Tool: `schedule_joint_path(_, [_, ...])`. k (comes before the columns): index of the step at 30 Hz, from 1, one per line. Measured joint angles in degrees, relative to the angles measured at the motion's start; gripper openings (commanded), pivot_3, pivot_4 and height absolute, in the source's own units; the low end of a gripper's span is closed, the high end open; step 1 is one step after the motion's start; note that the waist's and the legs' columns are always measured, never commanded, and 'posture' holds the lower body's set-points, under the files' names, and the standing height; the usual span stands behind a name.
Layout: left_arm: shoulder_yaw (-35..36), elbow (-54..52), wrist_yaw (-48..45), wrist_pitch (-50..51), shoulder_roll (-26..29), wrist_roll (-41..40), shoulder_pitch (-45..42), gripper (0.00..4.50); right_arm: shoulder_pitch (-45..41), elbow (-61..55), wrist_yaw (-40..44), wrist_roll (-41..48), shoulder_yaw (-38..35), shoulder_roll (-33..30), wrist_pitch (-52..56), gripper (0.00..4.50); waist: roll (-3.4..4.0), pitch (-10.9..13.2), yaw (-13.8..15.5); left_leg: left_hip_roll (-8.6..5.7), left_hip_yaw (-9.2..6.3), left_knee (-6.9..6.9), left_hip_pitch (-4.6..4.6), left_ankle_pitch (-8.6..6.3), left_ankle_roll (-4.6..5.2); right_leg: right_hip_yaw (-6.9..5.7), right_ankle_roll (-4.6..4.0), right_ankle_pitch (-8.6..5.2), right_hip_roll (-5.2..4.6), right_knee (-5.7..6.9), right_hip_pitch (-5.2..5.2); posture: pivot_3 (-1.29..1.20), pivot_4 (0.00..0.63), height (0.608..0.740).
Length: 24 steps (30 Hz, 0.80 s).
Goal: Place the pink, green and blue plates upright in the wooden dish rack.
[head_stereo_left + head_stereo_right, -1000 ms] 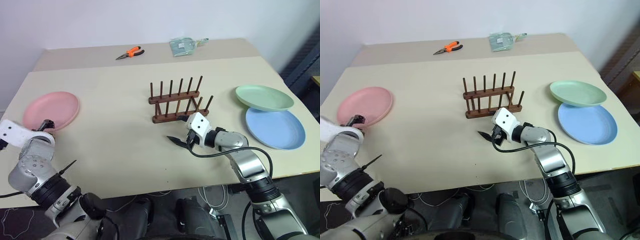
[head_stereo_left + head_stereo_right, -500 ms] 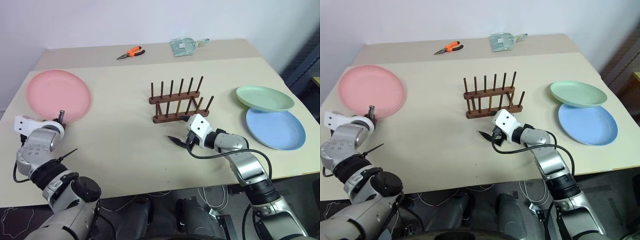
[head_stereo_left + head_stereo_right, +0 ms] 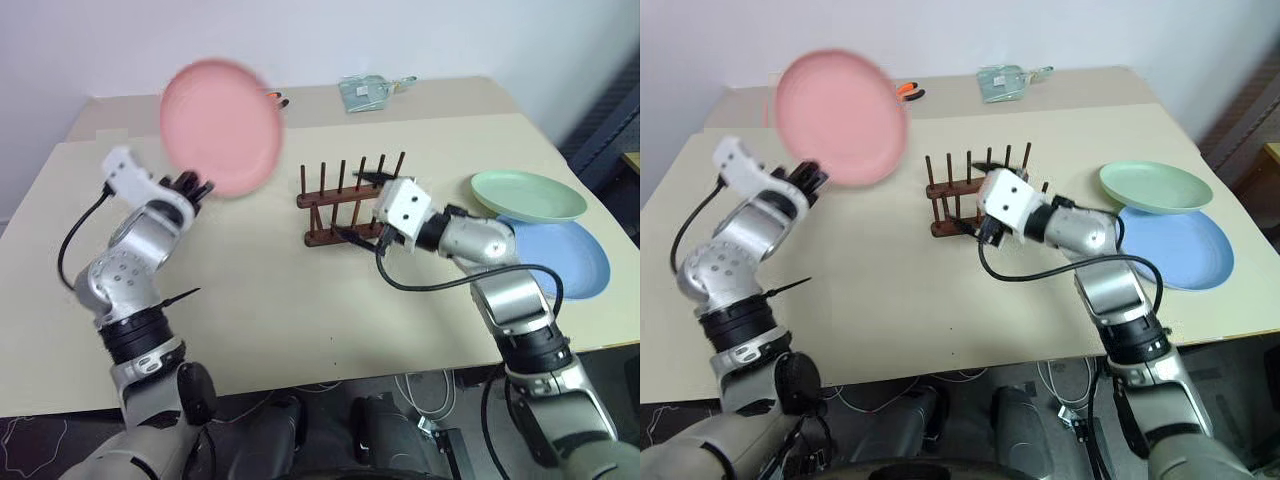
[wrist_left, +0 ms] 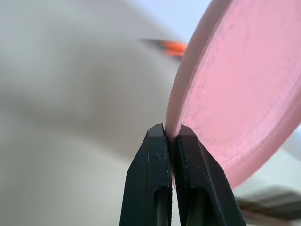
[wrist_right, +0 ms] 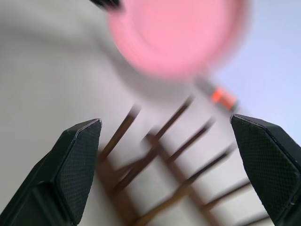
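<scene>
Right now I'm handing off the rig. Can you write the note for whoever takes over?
Left tool: shut on the pink plate at its rim, plate lifted above the table.
Right tool: open, empty, beside the wooden dish rack.
Green plate lies overlapping the blue plate on the table's right side.
Done: nothing racked yet.
Left: slot pink, then green and blue, upright.
</scene>
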Motion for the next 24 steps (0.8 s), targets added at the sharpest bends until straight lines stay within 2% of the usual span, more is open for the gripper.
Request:
schedule_joint_path(5, [-5.27, -3.16, 2.06, 4.08, -2.85, -3.73, -5.72, 0.07, -8.60, 7.84, -3.11, -12.33, 6.04, -1.59, -11.81, 4.50, 0.00, 0.00, 0.02, -0.01, 0.03, 0.00, 0.01, 0.07, -0.09, 0.02, 0.00, 0.00, 0.01, 0.01, 0.00, 0.00, 0.150, 0.729])
schedule_joint_path(11, [-7.83, -3.21, 5.22, 7.70, -4.88, -5.86, -6.76, 0.07, -14.27, 21.82, -13.30, -26.80, 10.19, -2.39, -21.48, 4.50, -0.02, 0.01, 0.00, -0.01, 0.03, -0.05, 0.00, 0.16, -0.03, 0.08, -0.01, 0.00, 0.03, 0.02, -0.05, 0.00, 0.150, 0.729])
schedule_joint_path(14, [-7.86, -4.21, 7.33, 9.56, -6.97, -7.85, -6.80, 0.00, -16.21, 27.55, -18.84, -34.18, 12.49, -3.59, -23.70, 3.59, -0.03, 0.02, 0.13, -0.01, 0.04, -0.04, 0.00, 0.17, -0.03, 0.10, -0.01, 0.00, 0.04, 0.02, -0.05, 0.00, 0.150, 0.729])
schedule_joint_path(21, [-6.93, -4.70, 10.90, 11.48, -7.74, -9.99, -6.12, 0.00, -16.31, 30.24, -24.82, -39.73, 12.58, -4.29, -24.71, 0.04, -0.03, 0.03, 0.01, 0.00, 0.04, -0.06, 0.00, 0.18, -0.06, 0.13, -0.01, 0.00, 0.08, 0.02, -0.05, 0.00, 0.150, 0.729])
schedule_joint_path(24, [-6.65, -4.82, 11.08, 11.09, -8.30, -11.51, -5.91, 0.98, -15.61, 30.08, -25.03, -40.39, 12.66, -4.45, -25.24, 0.00, -0.04, 0.03, 0.09, -0.01, 0.04, -0.05, 0.00, 0.18, -0.06, 0.13, -0.01, 0.00, 0.08, 0.01, -0.04, 0.00, 0.150, 0.729])
